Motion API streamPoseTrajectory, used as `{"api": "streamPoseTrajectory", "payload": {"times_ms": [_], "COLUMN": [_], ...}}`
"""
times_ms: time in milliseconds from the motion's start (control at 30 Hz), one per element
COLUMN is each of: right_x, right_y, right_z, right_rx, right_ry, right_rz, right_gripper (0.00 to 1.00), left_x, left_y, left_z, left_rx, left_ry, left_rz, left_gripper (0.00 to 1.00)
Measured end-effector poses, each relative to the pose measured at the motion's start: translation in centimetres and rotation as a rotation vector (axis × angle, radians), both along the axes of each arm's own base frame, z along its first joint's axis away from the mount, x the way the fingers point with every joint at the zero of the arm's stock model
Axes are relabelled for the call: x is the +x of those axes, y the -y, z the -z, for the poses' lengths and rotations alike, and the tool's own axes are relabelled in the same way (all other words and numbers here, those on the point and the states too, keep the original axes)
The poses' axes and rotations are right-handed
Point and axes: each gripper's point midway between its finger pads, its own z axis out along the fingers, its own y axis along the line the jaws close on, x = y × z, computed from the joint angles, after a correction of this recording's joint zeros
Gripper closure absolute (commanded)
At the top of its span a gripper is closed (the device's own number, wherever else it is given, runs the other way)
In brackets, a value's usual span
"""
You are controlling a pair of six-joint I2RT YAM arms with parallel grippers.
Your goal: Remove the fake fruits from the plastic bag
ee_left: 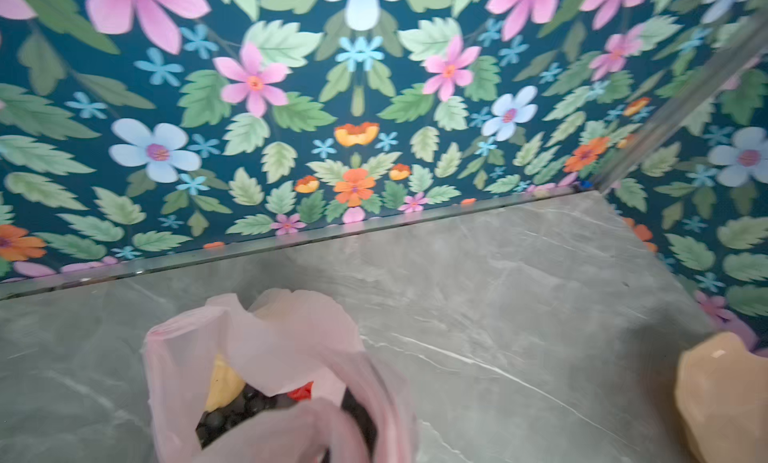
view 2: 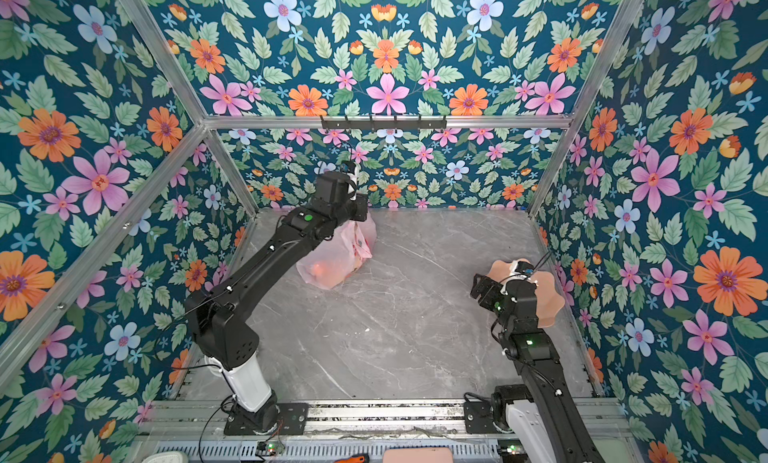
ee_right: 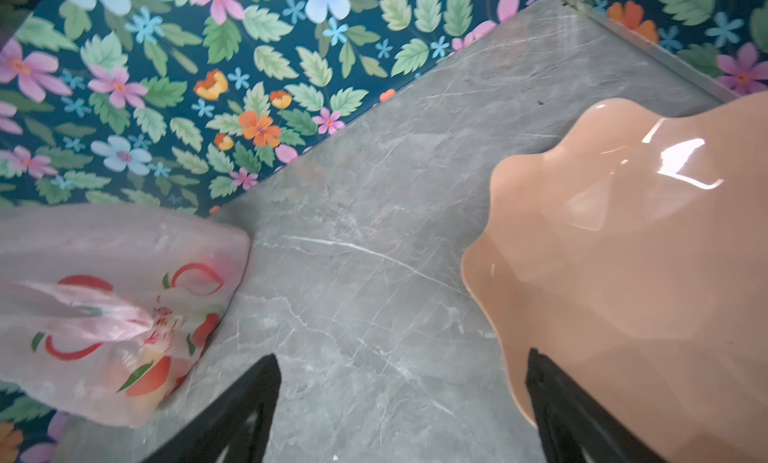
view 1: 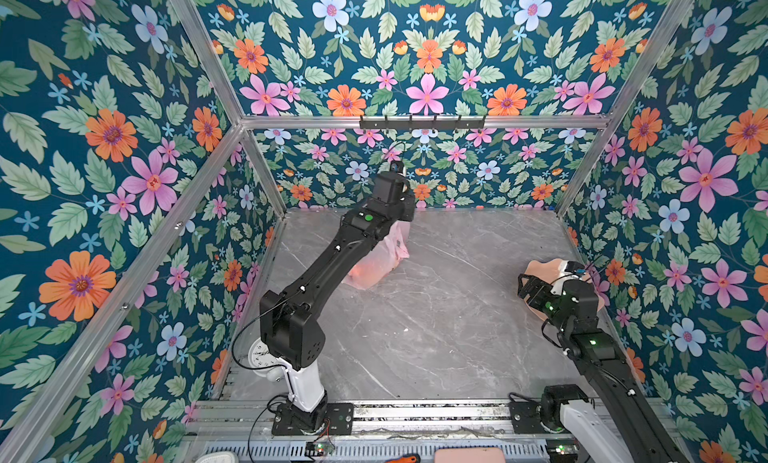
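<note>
Pinching the plastic bag [view 2: 338, 253] by its top towards the back of the table [view 2: 395, 336], the left gripper [view 2: 360, 209] risks tearing thin film or spilling the fake fruits [ee_left: 232, 394] inside; the right gripper [ee_right: 403, 402] stands spread near the bowl [ee_right: 644, 249].

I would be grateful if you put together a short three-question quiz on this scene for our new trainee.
1. True or false: the fake fruits are already out of the plastic bag.
2. Which stands nearer the right tool: (a) the scalloped peach bowl, (b) the white clock?
3. Fill in: the right tool's jaws stand ____ over the grey marble table.

Key
1. False: a yellow piece, dark grapes and something red show inside the bag's mouth in the left wrist view.
2. (a): the bowl lies beside one finger.
3. Open, with nothing between them.
</note>
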Motion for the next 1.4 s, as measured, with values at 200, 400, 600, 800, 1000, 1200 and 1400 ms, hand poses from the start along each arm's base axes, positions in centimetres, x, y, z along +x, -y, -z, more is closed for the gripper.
{"api": "streamPoseTrajectory", "payload": {"times_ms": [200,400,600,800,1000,1200,1400], "right_x": [0.4,0.1,-0.8,-2.5,-2.9,-1.8,0.1], "right_y": [-2.1,-3.0,-5.4,-11.0,-15.1,-17.2,-17.6], "right_z": [-0.1,-0.3,-0.5,-2.0,-4.0,-5.2,-5.7], "right_rx": [-0.037,-0.029,-0.047,-0.167,-0.285,-0.360,-0.409], "right_ry": [-0.015,-0.013,-0.008,0.059,0.151,0.201,0.226], "right_rz": [-0.083,-0.131,-0.231,-0.429,-0.535,-0.550,-0.499], "right_gripper": [0.06,0.06,0.05,0.05,0.05,0.05,0.05], "left_x": [-4.9,-11.5,-14.6,-16.1,-17.5,-18.8,-18.8], "left_y": [6.6,11.7,11.4,9.5,8.3,7.2,6.9], "left_z": [1.1,1.4,1.3,1.9,-0.2,-1.7,-1.6], "left_rx": [-0.036,-0.013,-0.015,-0.020,-0.115,-0.185,-0.194], "left_ry": [-0.007,0.026,0.073,0.095,0.144,0.187,0.198], "left_rz": [0.160,0.301,0.313,0.320,0.338,0.365,0.358], "left_gripper": [1.00,1.00,0.84,0.43,0.22,0.18,0.18]}}
